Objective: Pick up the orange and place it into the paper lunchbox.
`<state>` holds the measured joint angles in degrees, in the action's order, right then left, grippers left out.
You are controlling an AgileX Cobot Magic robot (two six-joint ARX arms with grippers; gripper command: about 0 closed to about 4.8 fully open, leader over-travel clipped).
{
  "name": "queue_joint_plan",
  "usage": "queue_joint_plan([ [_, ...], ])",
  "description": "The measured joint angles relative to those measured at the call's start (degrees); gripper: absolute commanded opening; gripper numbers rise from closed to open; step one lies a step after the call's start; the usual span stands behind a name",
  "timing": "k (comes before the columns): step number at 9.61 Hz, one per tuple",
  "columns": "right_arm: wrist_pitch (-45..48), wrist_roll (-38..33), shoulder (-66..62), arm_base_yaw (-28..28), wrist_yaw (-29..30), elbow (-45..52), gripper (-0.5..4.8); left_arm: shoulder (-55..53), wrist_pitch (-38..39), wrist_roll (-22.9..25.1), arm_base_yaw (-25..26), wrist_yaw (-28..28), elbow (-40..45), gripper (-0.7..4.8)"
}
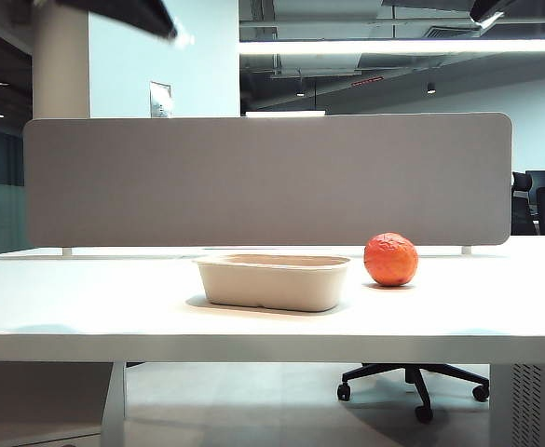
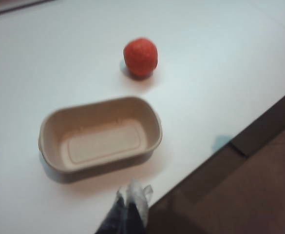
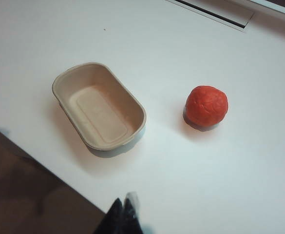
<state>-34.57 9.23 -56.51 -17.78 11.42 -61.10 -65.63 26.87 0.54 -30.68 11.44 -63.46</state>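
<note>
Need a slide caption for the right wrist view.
Right gripper, jaws shut, above the table; orange sits beside the empty paper lunchbox.

A reddish-orange orange (image 1: 390,259) with mottled skin sits beside a plain beige paper lunchbox (image 1: 272,281) on a white counter (image 1: 86,303), backed by a grey partition (image 1: 267,177).

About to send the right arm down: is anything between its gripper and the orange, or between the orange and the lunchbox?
Nothing visible. The right gripper, shut, hangs above bare table; the orange sits beside the empty paper lunchbox, apart from it.
</note>
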Motion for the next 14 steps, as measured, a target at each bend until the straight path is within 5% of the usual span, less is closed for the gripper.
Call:
queue_joint_plan([
  [1,0.59,0.00,-0.66,0.00,-0.09,0.00,4.79,0.02,0.00,0.04,0.00,0.00,-1.66,-0.06],
  [2,19.65,-2.60,-12.13,0.20,-2.58,0.04,4.79,0.15,7.28,2.45,-0.02,0.98,-3.87,-0.06],
  [3,41.35,-3.48,-30.01,5.49,1.90,0.04,4.79,0.28,10.10,2.45,0.00,4.02,-8.09,-0.06],
  [8,57.53,-9.88,-42.80,9.66,6.40,-0.02,4.79,0.24,10.43,2.45,0.00,4.02,-8.07,-0.06],
  [10,67.87,-9.66,-52.87,9.35,2.51,-2.82,4.79,0.26,10.45,2.45,0.00,4.02,-8.07,-0.06],
  [14,68.11,-9.33,-60.92,7.98,2.25,-9.33,4.79,0.24,10.56,2.45,0.00,4.02,-8.07,-0.06],
])
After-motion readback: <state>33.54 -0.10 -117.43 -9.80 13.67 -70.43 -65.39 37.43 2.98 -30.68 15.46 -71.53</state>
